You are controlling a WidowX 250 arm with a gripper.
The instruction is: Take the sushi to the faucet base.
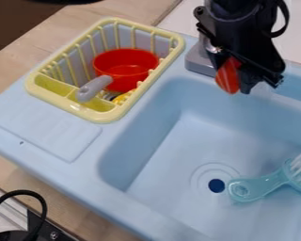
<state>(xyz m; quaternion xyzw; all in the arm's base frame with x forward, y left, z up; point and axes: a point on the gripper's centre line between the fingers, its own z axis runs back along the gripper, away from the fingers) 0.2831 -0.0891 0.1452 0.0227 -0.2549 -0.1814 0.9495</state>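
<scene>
Overall, we record a light-blue toy sink (40,134) on a wooden counter (52,40), with a pale-yellow dish rack (98,114) seated at its far left corner in the view. Inside the rack we note a red pot (124,85), its grey handle (94,88) slanting toward the near compartments, and a small yellow item (122,98) partly hidden beside it. In the basin, a teal brush (260,185) with white bristles lies beside the dark drain hole (216,186). As to obstructions, the grey faucet base (199,62) is partly covered from view by the black gripper (233,79), and we see nothing else between that base and the sushi (227,76). The sushi is red-orange with paler streaks, narrow and rounded at its lower end; its upper part is masked by the gripper. We find its long axis nearly upright, tilted slightly, with the rounded end pointing down. The gripper is closed onto the sushi, its jaws parted only by what it grips, and carries it over the basin's back edge, near the faucet base on the view's right side.
</scene>
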